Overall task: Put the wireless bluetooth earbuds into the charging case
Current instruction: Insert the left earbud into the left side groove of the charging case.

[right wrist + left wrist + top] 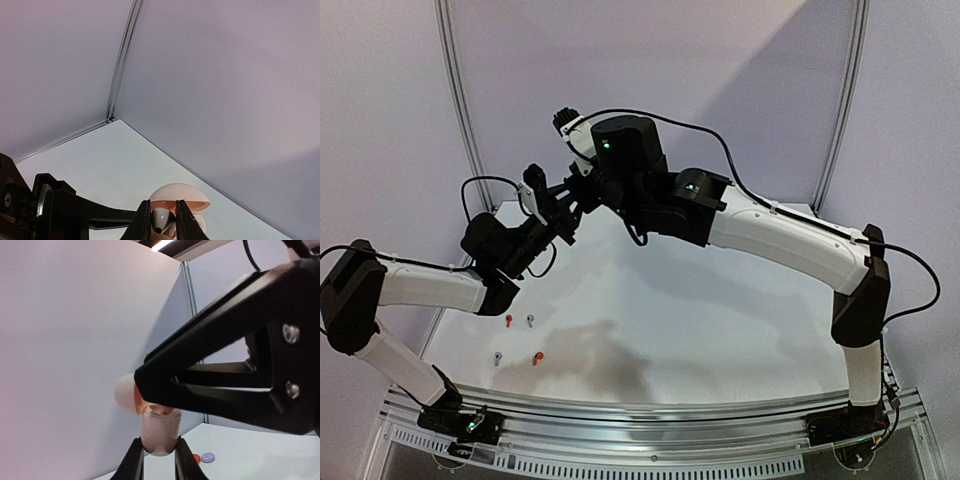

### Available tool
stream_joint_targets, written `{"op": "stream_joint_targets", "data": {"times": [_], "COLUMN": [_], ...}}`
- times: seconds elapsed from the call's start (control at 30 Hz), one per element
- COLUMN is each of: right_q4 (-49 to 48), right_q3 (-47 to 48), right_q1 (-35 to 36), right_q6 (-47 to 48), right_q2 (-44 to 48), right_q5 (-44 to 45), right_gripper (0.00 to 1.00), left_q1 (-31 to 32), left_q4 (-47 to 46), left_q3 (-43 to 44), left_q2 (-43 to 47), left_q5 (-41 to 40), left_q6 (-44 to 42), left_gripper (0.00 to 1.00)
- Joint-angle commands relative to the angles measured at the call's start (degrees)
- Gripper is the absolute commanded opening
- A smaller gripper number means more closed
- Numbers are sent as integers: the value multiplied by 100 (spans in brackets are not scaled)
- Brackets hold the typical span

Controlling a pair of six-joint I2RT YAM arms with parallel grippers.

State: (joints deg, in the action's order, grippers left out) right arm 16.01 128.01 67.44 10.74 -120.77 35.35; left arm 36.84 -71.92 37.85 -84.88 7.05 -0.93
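Observation:
My left gripper (pixel 159 461) is shut on a white charging case (pixel 159 432) and holds it upright above the table, its lid (pixel 124 393) hinged open to the left. My right gripper (pixel 161 225) is shut on a white earbud (pixel 161 220) and holds it at the case mouth, under the open lid (pixel 180 191). In the top view both grippers meet at the back left, the left one (pixel 563 212) below the right one (pixel 578 190); the case is hidden there. Two red-orange earbuds (pixel 508 320) (pixel 536 357) and two lavender-grey earbuds (pixel 530 320) (pixel 497 357) lie on the table at the front left.
A small red round object (pixel 196 458) and a lavender one (pixel 208 457) lie on the table (pixel 720 330) beyond the held case. Grey booth walls (pixel 380 120) stand close behind and to the left of the grippers.

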Motion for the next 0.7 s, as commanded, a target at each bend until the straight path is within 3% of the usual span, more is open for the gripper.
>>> {"op": "stream_joint_targets", "data": {"times": [0.0, 0.67], "right_q4": [417, 404], "right_q3": [38, 40], "right_q1": [10, -27], "right_q6": [5, 54], "right_q2": [-263, -254], "right_q5": [24, 277], "right_gripper": [18, 23], "left_q1": [1, -10], "left_q4": [-498, -542], "left_q3": [46, 13], "left_q2": [130, 156], "left_q5": [-41, 92], "left_q6": [-56, 68], "left_gripper": [0, 0]}}
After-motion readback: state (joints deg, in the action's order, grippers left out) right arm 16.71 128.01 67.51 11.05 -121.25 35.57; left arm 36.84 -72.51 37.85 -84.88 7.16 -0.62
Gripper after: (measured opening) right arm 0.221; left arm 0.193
